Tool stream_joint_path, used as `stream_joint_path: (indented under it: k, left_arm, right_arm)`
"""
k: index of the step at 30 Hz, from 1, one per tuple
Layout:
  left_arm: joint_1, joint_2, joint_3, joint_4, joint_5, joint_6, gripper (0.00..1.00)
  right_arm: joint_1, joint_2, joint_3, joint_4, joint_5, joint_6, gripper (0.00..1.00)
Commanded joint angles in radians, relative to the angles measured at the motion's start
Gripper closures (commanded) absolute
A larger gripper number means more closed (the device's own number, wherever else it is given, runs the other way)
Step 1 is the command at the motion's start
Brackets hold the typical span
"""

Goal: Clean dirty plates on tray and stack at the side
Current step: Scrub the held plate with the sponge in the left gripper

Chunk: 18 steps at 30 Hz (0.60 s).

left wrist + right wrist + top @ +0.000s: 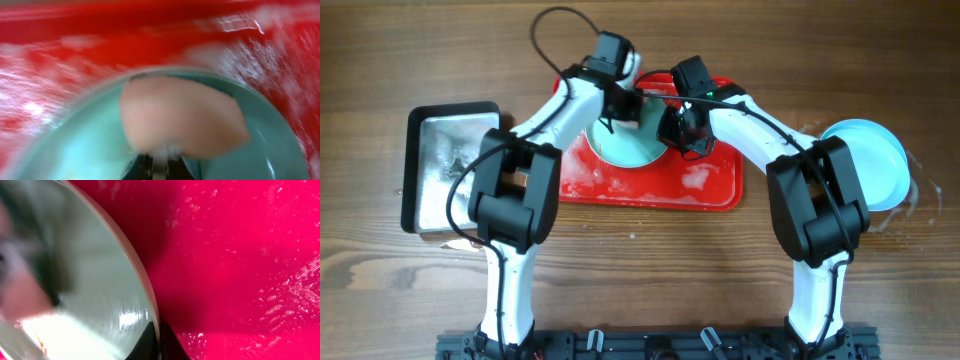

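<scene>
One pale light-blue plate lies on the wet red tray. My left gripper is shut on a peach sponge and presses it on the plate's surface, with suds at the fingertips. My right gripper is shut on the plate's right rim; the rim runs between its two fingers. The sudsy tray also shows in the left wrist view and the right wrist view. Other light-blue plates lie on the table at the right, off the tray.
A silver metal pan stands left of the tray. The wood table is wet around the plates at the right. Both arms cross over the tray's back half.
</scene>
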Motion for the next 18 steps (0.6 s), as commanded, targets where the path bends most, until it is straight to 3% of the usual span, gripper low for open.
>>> stream_joint_path:
  k: [1, 4, 8, 15, 18]
  left_arm:
    - [-0.057, 0.025, 0.005, -0.124, 0.079, 0.176, 0.96]
    - [-0.075, 0.025, 0.006, -0.183, 0.058, 0.238, 0.96]
    - [-0.074, 0.025, 0.006, -0.154, -0.085, 0.234, 0.96]
    - [-0.029, 0.026, 0.006, -0.023, -0.547, -0.063, 0.96]
    - [-0.003, 0.025, 0.006, -0.034, -0.6, -0.113, 0.96]
  right_arm:
    - [0.005, 0.037, -0.013, -0.01, 0.031, -0.015, 0.96]
    - [0.005, 0.037, -0.013, -0.009, 0.031, -0.015, 0.96]
    - [0.005, 0.037, -0.013, -0.01, 0.031, -0.019, 0.96]
    - [0.005, 0.037, -0.013, -0.01, 0.031, -0.019, 0.96]
    - [0.005, 0.037, -0.013, -0.01, 0.031, -0.019, 0.96]
